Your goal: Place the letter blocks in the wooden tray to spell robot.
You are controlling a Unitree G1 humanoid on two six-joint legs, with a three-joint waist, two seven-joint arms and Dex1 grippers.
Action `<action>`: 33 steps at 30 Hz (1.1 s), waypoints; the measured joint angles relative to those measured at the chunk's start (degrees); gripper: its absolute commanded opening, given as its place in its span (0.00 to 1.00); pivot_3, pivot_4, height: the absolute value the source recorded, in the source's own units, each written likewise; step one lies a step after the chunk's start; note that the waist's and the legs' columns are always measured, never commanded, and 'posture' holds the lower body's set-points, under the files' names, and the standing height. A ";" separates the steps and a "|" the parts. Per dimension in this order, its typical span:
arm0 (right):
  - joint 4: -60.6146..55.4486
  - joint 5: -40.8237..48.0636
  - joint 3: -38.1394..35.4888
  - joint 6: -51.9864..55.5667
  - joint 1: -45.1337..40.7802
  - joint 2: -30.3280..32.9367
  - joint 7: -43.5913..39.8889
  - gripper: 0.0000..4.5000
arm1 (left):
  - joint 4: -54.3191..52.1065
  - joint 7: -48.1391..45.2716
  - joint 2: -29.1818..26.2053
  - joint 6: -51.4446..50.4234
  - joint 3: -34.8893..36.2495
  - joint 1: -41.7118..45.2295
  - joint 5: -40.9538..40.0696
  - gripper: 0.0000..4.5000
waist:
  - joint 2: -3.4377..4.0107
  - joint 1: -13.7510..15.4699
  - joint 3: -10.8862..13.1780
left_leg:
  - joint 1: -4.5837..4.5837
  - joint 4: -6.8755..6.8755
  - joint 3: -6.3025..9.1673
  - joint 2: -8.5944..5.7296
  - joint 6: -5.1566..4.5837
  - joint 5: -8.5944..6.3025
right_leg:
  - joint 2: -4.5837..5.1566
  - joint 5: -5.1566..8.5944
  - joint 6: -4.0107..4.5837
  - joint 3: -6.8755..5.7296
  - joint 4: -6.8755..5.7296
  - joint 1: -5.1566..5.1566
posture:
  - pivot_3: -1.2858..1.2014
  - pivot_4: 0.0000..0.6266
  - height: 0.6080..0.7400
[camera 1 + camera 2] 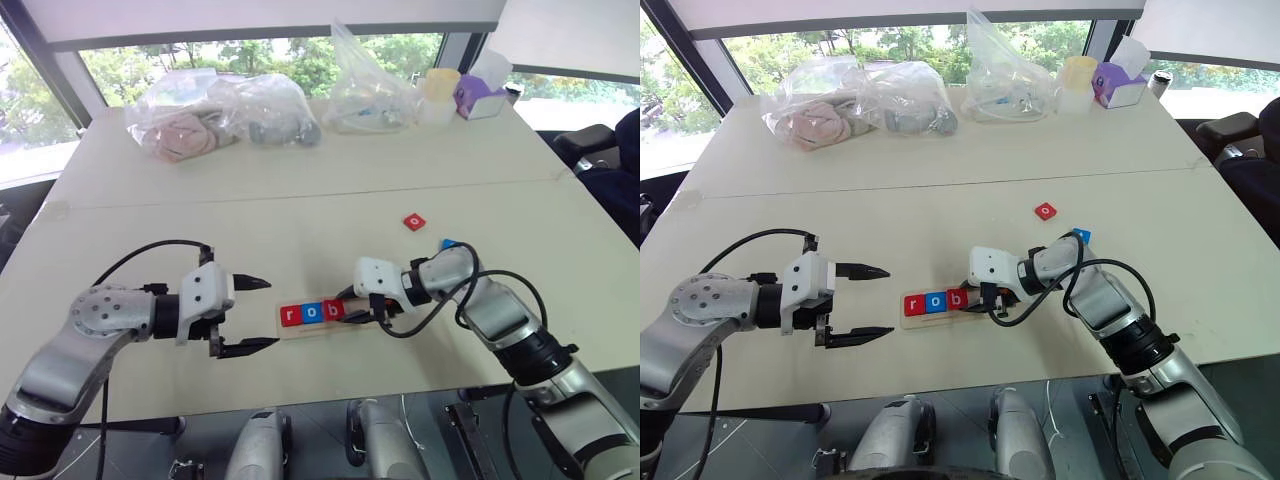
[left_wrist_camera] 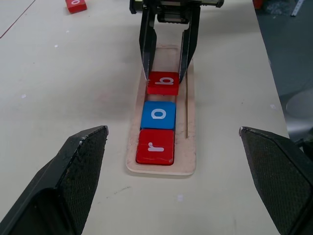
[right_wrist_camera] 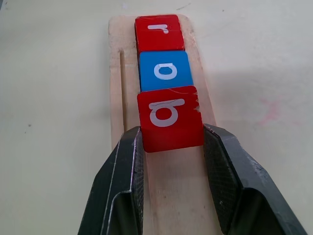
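Silver arms, black fingers, cables

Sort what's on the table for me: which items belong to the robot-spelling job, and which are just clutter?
Job:
- wooden tray
- red r block, blue o block, in the tray
- red b block, gripped by the right gripper
- loose red o block
- loose blue block, letter unreadable

Clutter:
- plastic bags
- yellow cup
- purple tissue box

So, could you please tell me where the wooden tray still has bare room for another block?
The wooden tray is bare beyond the red b block, between the right gripper's fingers. The near end is crowded by red r block and blue o block.
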State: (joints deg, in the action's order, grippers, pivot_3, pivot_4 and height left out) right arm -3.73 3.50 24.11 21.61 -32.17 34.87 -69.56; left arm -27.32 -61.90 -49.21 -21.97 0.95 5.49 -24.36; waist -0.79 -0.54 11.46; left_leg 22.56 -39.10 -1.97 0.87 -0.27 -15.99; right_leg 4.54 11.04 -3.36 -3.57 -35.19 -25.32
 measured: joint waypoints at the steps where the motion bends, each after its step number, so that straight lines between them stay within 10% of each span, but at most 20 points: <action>1: 0.00 -0.03 0.00 -0.04 -0.06 -0.01 -0.01 0.26 | 0.00 0.06 0.00 0.00 0.00 0.00 0.00 1.00 | 0.00 0.02 0.00 | 0.00 0.00 0.00 0.00 0.00 0.00 | 0.00 0.00 0.00 0.00 0.00 0.00 | 0.52 0.24 1.00; 7: 0.23 -0.34 0.06 -0.47 -0.39 -0.01 -0.27 0.26 | 0.00 0.61 0.30 0.00 -0.01 0.03 0.01 1.00 | 0.00 0.01 0.00 | 0.00 0.00 0.00 0.00 0.00 0.00 | 0.00 0.00 0.00 0.00 0.00 0.00 | 0.52 0.24 1.00; 14: 0.57 -0.66 0.08 -0.66 -0.39 -0.01 -0.54 0.99 | 0.00 0.87 0.54 0.00 -0.04 0.60 0.02 1.00 | 0.00 0.02 0.00 | 0.00 0.01 0.00 0.00 0.00 0.00 | 0.00 0.00 0.00 0.00 0.00 0.00 | 0.52 0.24 1.00; 28: 1.61 1.74 -7.76 2.52 -5.06 -2.16 6.50 0.99 | 0.02 0.95 1.17 0.03 -0.18 1.32 0.10 1.00 | 0.00 -0.03 0.00 | 0.01 0.02 -0.01 0.00 0.00 0.00 | 0.00 -0.01 0.01 0.00 0.00 -0.02 | 0.52 0.24 1.00; 33: 11.16 -1.38 -16.78 7.50 -8.02 -5.48 25.68 0.99 | 0.08 1.02 1.61 0.14 -0.24 1.34 0.13 1.00 | -0.01 0.32 -0.01 | 0.08 0.02 -0.03 -0.02 0.00 0.00 | 0.04 -0.12 0.20 0.00 0.02 -0.05 | 0.52 0.24 1.00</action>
State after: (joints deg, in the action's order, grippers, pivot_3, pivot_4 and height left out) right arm 7.43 2.11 7.33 29.11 -40.19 29.39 -43.88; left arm -27.24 -60.88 -47.59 -21.83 0.71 6.83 -24.23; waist -0.80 -0.22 11.45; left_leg 22.64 -39.08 -1.99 0.85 -0.27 -15.99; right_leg 4.58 10.92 -3.16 -3.57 -35.17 -25.38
